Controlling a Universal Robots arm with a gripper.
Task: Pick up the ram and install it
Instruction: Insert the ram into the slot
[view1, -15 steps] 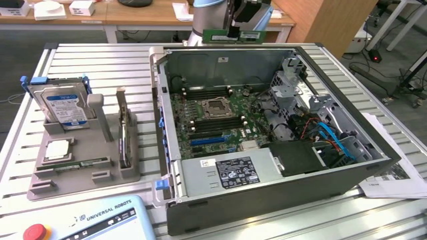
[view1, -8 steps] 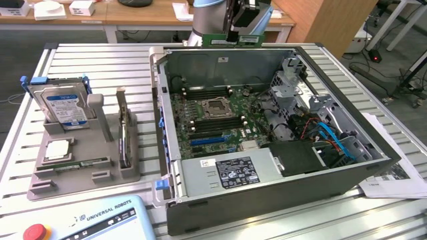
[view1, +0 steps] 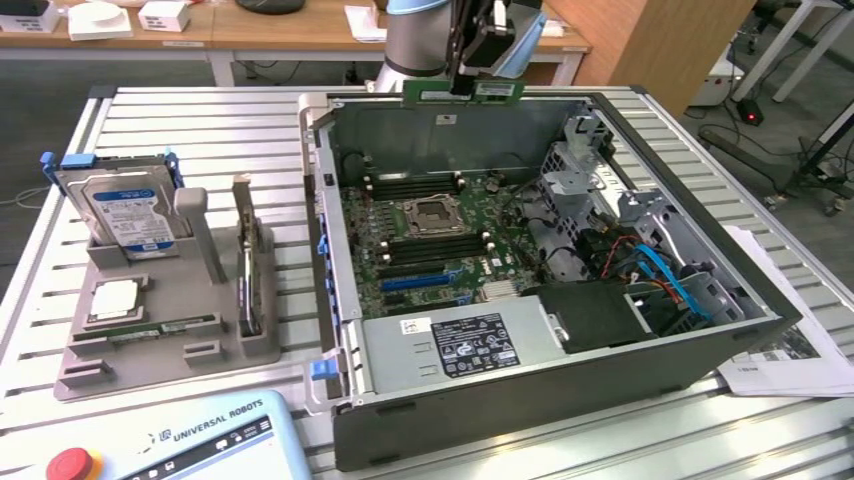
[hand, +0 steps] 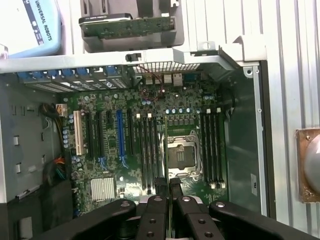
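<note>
Gripper (view1: 467, 72) is pinched shut on the ram (view1: 434, 91), held at mid-length, high over the case's (view1: 534, 410) motherboard. Risks: the stick tilts in this narrow grip, clips a case wall, or meets the slots (hand: 148, 150) inside the case misaligned and jams.

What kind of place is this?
Likely a robotics lab or workshop: an open computer tower on a slatted aluminium table, a Universal Robots teach pendant beside it, and wooden desks behind.

Hand (hand: 168, 183) closed over green motherboard (hand: 131, 184), processor socket (hand: 180, 155), dark memory slots (hand: 212, 150), case wall (hand: 241, 145)
</note>
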